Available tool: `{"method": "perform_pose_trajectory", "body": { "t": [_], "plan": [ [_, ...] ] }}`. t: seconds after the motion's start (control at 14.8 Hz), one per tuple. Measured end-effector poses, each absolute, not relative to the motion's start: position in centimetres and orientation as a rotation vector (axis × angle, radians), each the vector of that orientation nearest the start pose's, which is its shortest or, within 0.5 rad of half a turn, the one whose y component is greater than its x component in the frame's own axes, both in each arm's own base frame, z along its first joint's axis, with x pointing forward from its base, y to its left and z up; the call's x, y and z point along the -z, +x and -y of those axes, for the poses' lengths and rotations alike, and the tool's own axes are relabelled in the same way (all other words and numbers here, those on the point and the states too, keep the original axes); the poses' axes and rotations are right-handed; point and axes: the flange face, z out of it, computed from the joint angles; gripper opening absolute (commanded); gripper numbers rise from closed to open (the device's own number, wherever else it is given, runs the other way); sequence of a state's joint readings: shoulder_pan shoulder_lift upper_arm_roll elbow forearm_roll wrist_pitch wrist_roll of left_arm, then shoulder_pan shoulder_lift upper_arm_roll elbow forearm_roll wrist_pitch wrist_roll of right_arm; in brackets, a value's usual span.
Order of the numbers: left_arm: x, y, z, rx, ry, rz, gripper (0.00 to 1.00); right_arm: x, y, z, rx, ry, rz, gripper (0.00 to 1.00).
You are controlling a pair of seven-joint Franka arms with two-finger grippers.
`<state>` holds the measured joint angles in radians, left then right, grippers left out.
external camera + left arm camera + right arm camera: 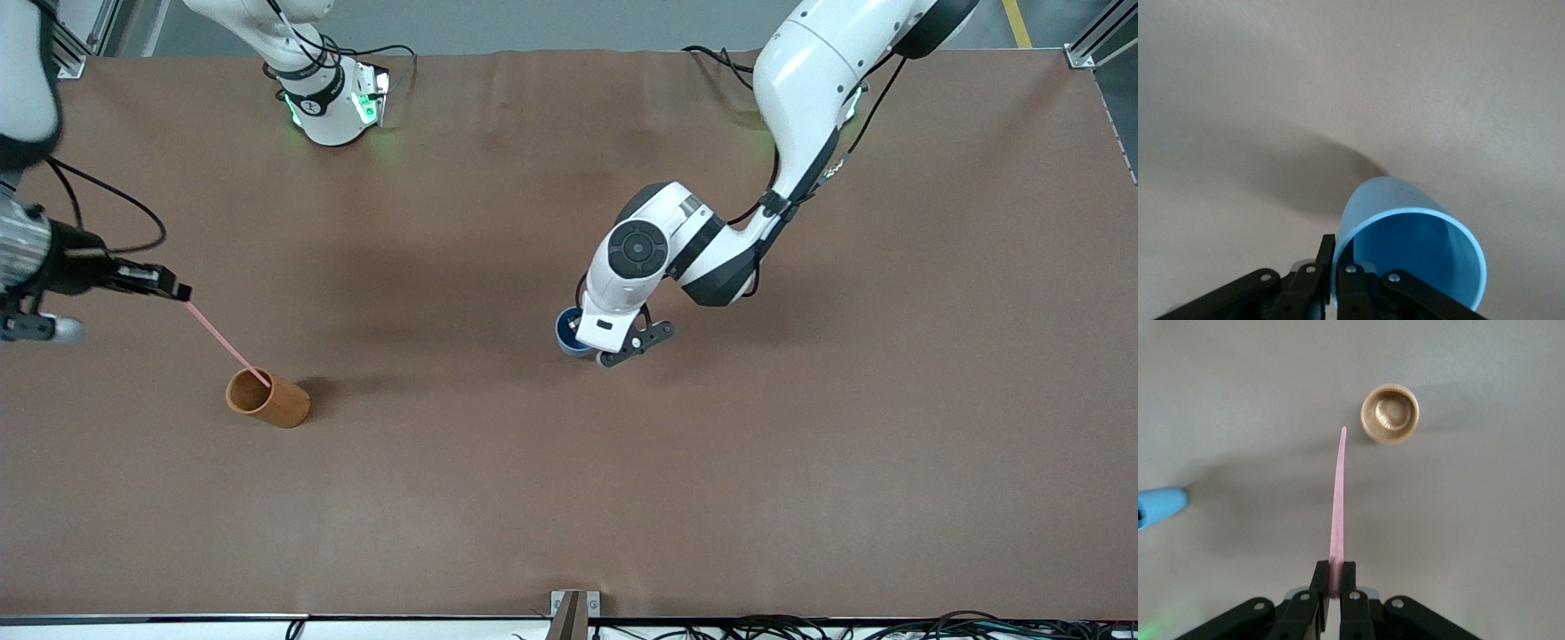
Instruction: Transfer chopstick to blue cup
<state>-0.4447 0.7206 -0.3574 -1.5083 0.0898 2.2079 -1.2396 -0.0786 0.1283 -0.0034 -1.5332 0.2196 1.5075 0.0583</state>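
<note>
— What colours are on the worktop [551, 498]?
— It is plain matte brown. The chopstick [227, 345] is pale pink, the blue cup [1405, 240] light blue outside and darker blue inside.
— And the other cup?
— The orange-brown cup [268, 397] is unpatterned. The arms are white with black joints, the fingers [1313, 600] black.

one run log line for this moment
right end effector: shut on chopstick, above orange cup | left end effector: shut on blue cup rim

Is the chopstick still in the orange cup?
Out. Right wrist view shows the chopstick clear of the orange cup, pinched in the right gripper.
</note>
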Motion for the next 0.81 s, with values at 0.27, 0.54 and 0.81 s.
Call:
{"method": "perform_pose_trajectory", "body": {
  "t": [0.27,0.54,0.81],
  "plan": [
    [-25.7,53.0,48.0,-0.143,-3.148,0.709,0.91,-62.6,56.9,-0.2,-0.252,-2.907,-0.243,0.03],
    [-26.5,53.5,47.7,-0.069,-3.131,0.649,1.00,-63.0,56.5,-9.1,-0.277,-2.909,-0.293,0.02],
    [-36.7,56.1,43.0,0.005,-3.103,0.471,1.00,-63.9,55.7,-20.0,-0.172,-2.863,-0.366,0.02]
  ]
}}
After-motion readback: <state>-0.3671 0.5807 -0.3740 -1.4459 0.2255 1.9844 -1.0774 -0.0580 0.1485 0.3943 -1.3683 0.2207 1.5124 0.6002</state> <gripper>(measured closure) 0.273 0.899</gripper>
